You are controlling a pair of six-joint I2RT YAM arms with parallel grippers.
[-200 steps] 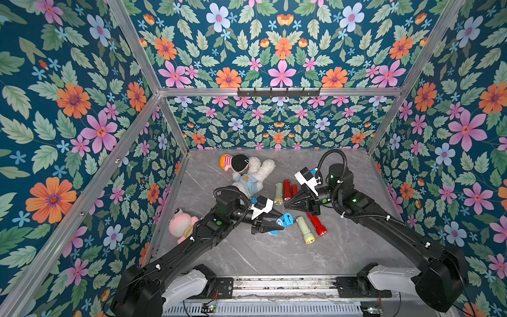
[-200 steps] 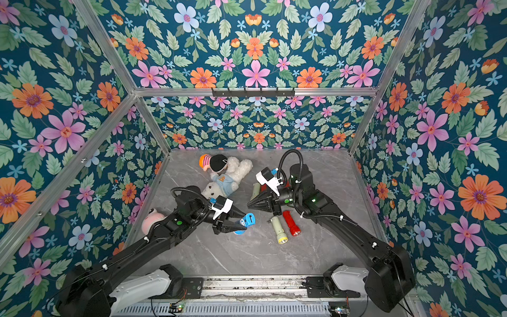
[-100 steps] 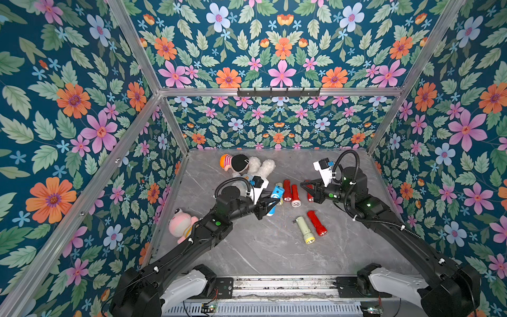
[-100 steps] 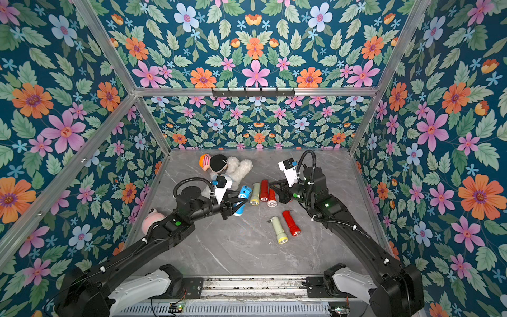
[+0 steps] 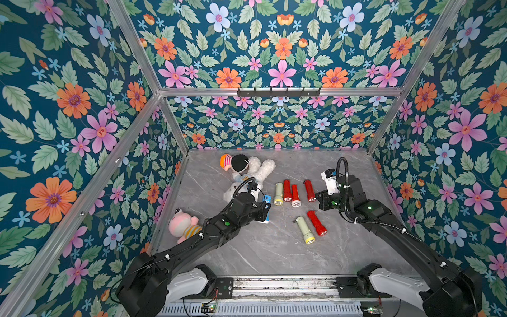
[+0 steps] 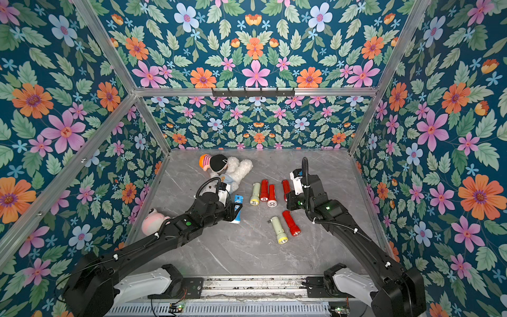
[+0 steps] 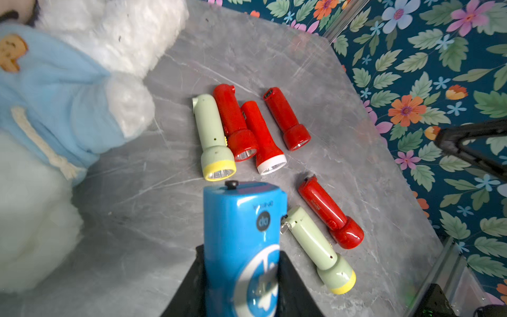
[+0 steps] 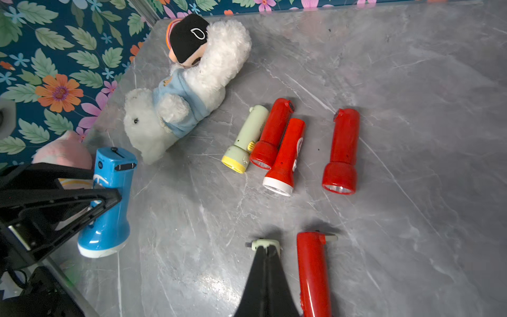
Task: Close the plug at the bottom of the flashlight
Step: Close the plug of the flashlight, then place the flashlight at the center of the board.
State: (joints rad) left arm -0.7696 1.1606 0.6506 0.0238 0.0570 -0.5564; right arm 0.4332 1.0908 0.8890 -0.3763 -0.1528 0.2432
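The grey marble table [image 5: 260, 252] carried everything: a white plush doll [image 5: 248, 175] at the back, a pink plush [image 5: 182, 225] by the left wall, and loose flashlights. My left gripper [image 7: 241, 255] was pinching the blue flashlight [image 8: 109, 227] about midway along its barrel. It held it just in front of the white doll and beside a row of four flashlights [image 5: 293, 192]. My right gripper [image 8: 265, 251] was pressed together and empty. It hung near a pale green flashlight [image 5: 304, 233] that lay beside a red one [image 5: 317, 226], apart from the blue one.

As I judged it, the main danger was pushing on the tail against a single pinch. The smooth barrel could pivot or slide through my left fingers. My right arm also had to cross the loose flashlights, and a low sweep would scatter them. The black tab [image 7: 231, 184] on the tail was a small target, and an off-centre press might bend it rather than seat it. I could not tell whether it was already seated.

The blue flashlight stood close to upright, its long axis leaning slightly. Its wide head was down, held above the table, and its tail and plug faced up.
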